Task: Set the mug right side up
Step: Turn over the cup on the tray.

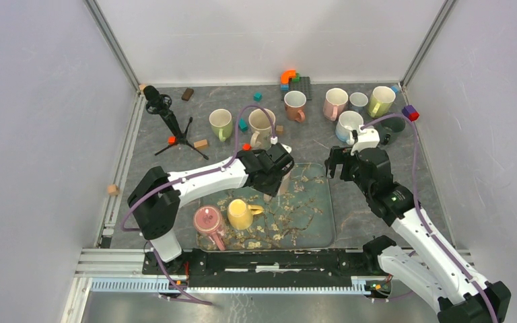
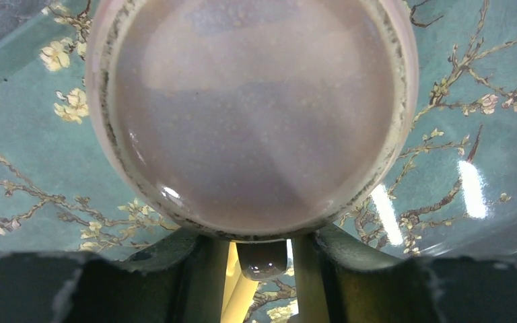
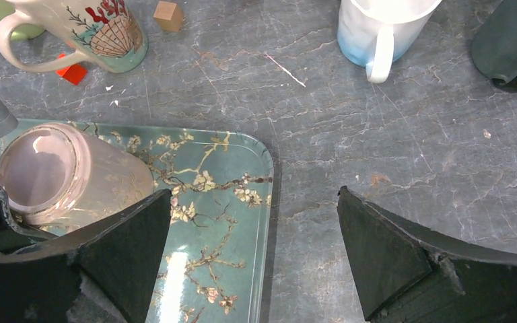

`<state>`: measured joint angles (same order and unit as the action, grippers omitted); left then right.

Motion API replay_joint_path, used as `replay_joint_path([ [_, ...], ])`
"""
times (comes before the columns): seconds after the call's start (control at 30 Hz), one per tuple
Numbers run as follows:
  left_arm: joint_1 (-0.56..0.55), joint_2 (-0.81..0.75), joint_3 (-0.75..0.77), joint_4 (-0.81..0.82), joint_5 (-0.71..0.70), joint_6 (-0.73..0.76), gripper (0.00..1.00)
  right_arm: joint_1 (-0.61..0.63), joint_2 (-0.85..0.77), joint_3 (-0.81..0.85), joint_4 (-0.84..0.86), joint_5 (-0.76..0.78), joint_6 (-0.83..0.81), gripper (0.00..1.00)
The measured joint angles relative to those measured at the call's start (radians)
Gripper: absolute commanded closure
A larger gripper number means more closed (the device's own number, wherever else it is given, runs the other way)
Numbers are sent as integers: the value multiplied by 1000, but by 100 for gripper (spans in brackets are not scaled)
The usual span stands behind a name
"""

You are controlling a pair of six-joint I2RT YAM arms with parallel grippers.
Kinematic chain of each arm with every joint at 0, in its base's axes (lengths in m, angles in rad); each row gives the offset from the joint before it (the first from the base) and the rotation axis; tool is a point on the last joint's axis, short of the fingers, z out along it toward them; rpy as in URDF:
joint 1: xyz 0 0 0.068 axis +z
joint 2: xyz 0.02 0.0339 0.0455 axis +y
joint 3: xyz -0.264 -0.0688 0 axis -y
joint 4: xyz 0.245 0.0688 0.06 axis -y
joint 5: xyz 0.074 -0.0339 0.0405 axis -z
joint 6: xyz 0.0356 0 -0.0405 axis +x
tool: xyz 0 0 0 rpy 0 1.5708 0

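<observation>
Closest to the lens in the left wrist view are the left gripper's [image 2: 262, 269] own jaws, drawn in narrow on either side of a small dark rounded piece that looks like the mug's handle [image 2: 262, 261]. I cannot tell whether they already pinch it or only flank it.

Above them the pale pink mug [image 2: 256, 114] fills the view with its glossy base towards the camera. It stands mouth down on the blossom-patterned tray [image 3: 242, 202], close to the tray's far edge.

The right gripper [image 3: 256, 202] hangs off to the side with its jaws spread wide and nothing between them. It is over the tray's corner and the grey table [image 3: 377, 121], apart from the mug.

The step in hand appears to be the grasp itself: the left arm securing the handle before any lift or turn. The mug is not yet righted.

Next, the grip needs to be firm on the handle. Then the mug must be raised clear of the tray, rolled half over at the wrist, and set down on its base. A glazed handle may slip or swing as the weight turns.

A yellow mug [image 1: 241, 214] and a darker pink mug [image 1: 207, 219] sit towards the tray's near end, the yellow one close to the work.
</observation>
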<state>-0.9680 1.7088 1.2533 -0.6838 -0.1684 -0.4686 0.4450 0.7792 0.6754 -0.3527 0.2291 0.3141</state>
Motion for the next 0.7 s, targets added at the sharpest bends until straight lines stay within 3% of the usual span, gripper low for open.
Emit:
replay_joint_path([
  [0.43,0,0,21,-2,-13,0,62,0,-1,-27,9,-28,17,2],
  [0.7,0,0,23,3,-24,7,85,0,-1,-40,24,-47,30,2],
])
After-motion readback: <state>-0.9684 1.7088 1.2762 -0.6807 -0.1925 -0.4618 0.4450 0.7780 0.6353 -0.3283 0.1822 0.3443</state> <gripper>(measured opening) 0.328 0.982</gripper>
